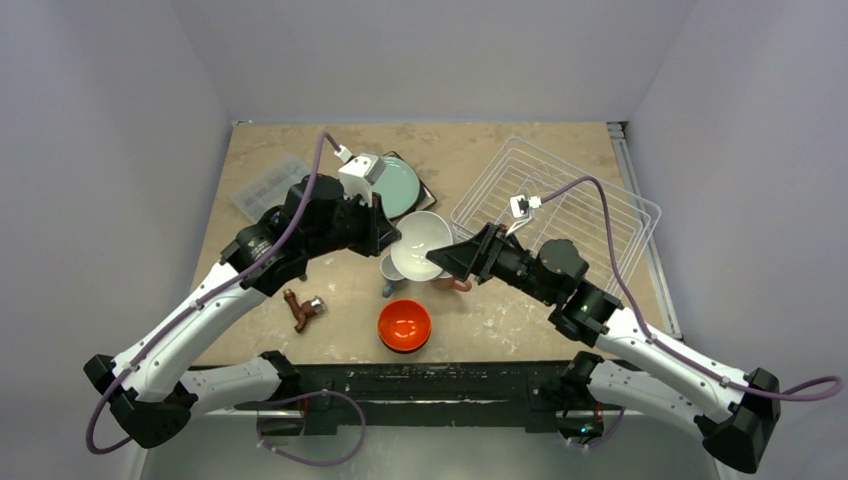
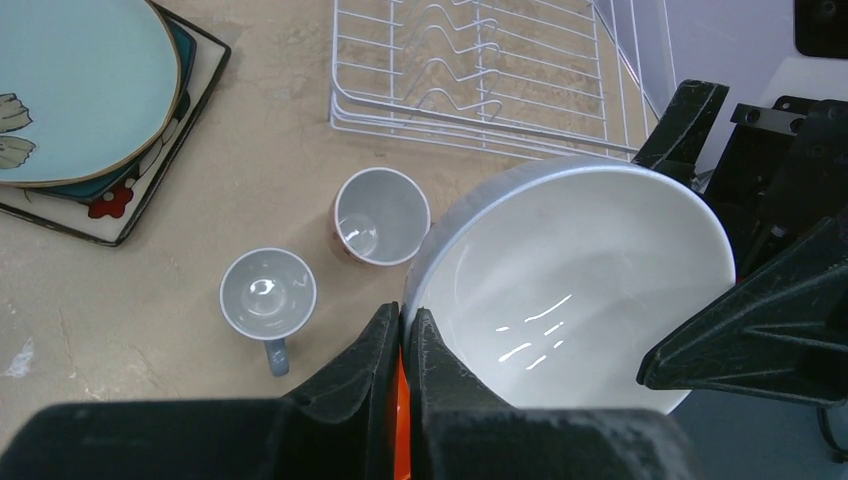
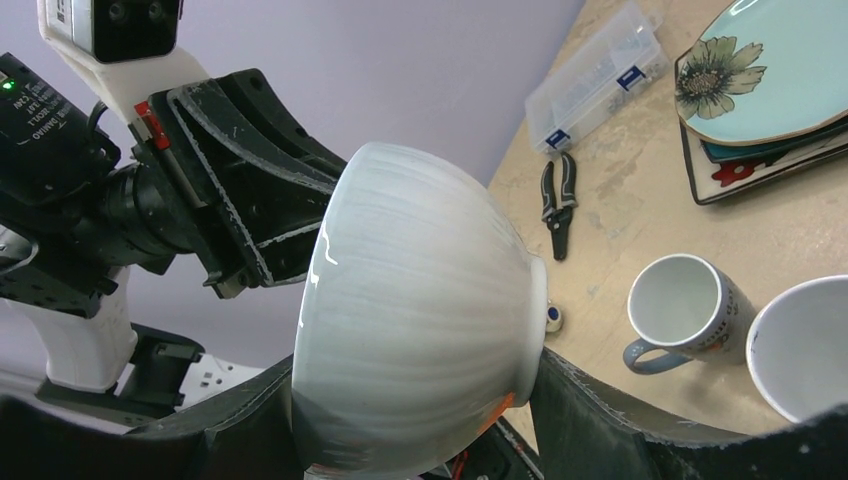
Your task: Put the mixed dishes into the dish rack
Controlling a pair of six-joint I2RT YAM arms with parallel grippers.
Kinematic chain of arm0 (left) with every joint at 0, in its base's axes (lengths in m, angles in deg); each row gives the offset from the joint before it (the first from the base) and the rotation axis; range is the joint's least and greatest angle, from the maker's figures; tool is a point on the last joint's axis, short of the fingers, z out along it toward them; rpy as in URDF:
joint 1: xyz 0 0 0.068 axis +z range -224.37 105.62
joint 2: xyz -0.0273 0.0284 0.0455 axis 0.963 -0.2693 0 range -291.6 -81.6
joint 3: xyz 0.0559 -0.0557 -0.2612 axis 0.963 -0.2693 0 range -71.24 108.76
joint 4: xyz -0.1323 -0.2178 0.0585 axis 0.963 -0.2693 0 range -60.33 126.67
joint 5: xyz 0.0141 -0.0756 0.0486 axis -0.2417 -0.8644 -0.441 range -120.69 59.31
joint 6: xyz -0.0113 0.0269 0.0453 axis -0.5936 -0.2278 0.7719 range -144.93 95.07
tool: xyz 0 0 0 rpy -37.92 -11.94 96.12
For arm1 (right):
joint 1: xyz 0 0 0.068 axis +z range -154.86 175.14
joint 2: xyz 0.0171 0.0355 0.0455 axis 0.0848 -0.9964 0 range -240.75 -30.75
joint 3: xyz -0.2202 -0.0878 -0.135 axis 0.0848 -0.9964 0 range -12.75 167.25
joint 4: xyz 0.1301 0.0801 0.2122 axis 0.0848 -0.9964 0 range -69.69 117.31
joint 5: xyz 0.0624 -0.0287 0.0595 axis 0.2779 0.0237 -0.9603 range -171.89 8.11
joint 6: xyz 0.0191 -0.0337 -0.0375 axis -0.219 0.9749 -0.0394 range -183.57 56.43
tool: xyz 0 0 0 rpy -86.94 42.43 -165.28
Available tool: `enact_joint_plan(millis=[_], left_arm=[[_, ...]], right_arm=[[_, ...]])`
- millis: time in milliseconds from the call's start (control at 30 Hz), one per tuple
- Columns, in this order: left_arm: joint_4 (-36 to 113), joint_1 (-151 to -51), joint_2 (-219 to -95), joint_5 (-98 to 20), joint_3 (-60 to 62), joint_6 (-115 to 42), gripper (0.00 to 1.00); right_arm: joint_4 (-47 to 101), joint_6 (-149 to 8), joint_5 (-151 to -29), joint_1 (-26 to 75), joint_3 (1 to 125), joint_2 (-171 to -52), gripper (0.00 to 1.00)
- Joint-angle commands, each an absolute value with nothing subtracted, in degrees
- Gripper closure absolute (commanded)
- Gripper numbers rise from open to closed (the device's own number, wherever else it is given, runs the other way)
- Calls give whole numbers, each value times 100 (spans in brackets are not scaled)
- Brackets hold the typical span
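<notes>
Your left end effector (image 2: 405, 322) is pinched shut on the near rim of the white bowl (image 2: 570, 280). It holds the bowl tipped in the air above the middle of the surface (image 1: 480, 150). The pale blue mug (image 2: 268, 290) and pink mug (image 2: 380, 215) stand on the surface just below.

This looks like a hand-over, so do not release that pinch early. Your right end effector (image 3: 418, 370) has one jaw on either side of the bowl's body. The jaws have already closed on it. Keep them closed on the smooth wall, which is likely slippery. Now open the left side and draw it straight back toward the left edge, without dragging the rim.

Carry the bowl high enough to pass over the mugs. The dish rack (image 1: 560, 205) sits at the far right corner of the surface. Lower the bowl between its wires rather than dropping it in.
</notes>
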State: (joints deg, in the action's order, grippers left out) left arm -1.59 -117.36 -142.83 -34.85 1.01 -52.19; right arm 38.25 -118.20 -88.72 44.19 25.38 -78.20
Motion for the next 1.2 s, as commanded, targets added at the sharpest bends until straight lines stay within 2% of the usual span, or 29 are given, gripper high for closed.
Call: enact_joint_plan(millis=[0,100,233,400,633,800,967,1167], left_arm=[[235,-11738,-14394,-4070,355,-5211,100],[125,-11727,-14450,-4112,425,-5204,86],[261,-11703,-14313,-4095,314,-5193,58],[266,-11680,-14202,-4036,325,-5035,41],[189,-11647,-13920,-3595,398,-4761,2],[-7,-11647,-13983,-3279,842,-4584,0],[-300,-11654,-14274,-3506,1705,-4419,0],[92,-11643,-13996,-3091,909,-3907,0]], right_arm=[[4464,-12034,-8783,4462,2586,-7751,100],[4455,-12187,-8684,4462,2558,-7732,100],[4515,-12455,-8493,4461,2410,-7610,100],[4186,-12525,-8265,4453,2425,-7488,100],[2874,-11994,-7384,4377,2968,-7202,100],[1371,-11402,-6474,4093,3692,-7127,100],[188,-10472,-6206,3154,4555,-7579,100],[-810,-9565,-5327,2337,5371,-8280,100]])
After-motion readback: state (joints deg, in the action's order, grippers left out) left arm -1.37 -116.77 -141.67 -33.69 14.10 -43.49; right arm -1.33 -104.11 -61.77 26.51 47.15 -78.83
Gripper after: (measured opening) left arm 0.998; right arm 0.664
